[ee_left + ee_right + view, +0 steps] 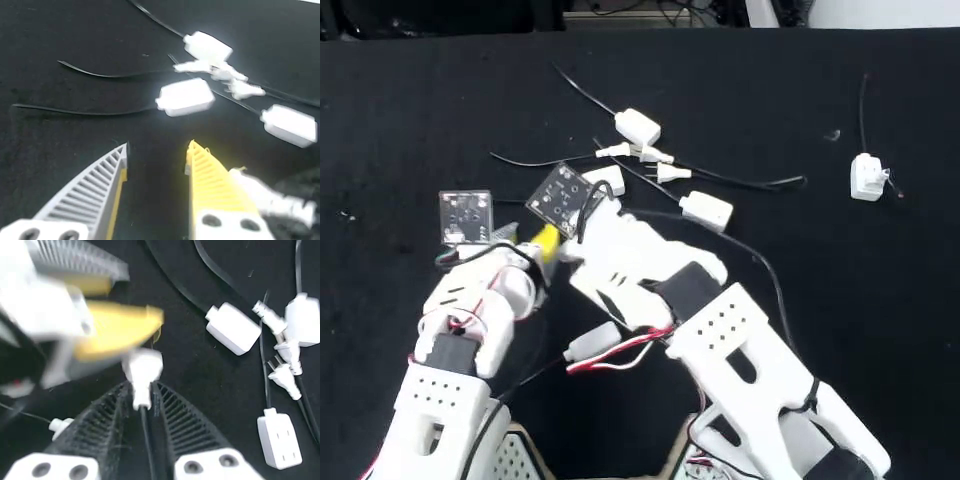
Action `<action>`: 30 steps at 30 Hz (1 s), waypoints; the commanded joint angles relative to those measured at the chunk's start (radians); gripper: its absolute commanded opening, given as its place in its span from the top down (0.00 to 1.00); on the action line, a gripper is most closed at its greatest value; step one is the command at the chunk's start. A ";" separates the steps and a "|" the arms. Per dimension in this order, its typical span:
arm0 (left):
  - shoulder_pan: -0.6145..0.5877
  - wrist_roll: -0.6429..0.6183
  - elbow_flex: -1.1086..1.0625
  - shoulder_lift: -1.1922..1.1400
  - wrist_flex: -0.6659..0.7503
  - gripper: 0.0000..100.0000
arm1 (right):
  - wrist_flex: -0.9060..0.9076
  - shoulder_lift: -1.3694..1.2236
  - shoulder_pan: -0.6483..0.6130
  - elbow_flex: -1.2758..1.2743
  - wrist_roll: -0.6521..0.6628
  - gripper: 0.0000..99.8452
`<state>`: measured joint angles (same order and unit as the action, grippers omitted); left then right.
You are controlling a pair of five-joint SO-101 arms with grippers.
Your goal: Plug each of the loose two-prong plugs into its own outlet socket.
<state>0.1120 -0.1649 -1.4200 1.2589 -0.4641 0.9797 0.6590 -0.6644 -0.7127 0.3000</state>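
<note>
My right gripper [142, 387] is shut on a white two-prong plug [142, 369], its black cord running back between the black fingers. In the high view this gripper [582, 222] carries a small square camera board [563, 195]. My left gripper [158, 145] is open with nothing between its grey and yellow fingers [210, 175]. It stands close beside the right one, and its yellow finger [546, 243] lies near the held plug. Loose plugs [655, 155] and white outlet blocks [706, 210] lie just beyond, as does another outlet block [638, 126].
A second square board [466, 215] is at the left, mounted on the left arm. A white adapter [867, 177] sits alone at the far right. Thin black cords [750, 182] cross the black table behind the blocks. One small white connector [592, 343] rests between the arms.
</note>
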 commanded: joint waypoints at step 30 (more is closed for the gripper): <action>-0.329 0.339 0.193 0.009 -0.569 0.80 | 0.563 0.044 -0.017 0.220 0.078 0.99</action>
<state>-0.1366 0.0361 -1.3019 1.2605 -0.8493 1.4968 0.6636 -0.6889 -0.4749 0.3276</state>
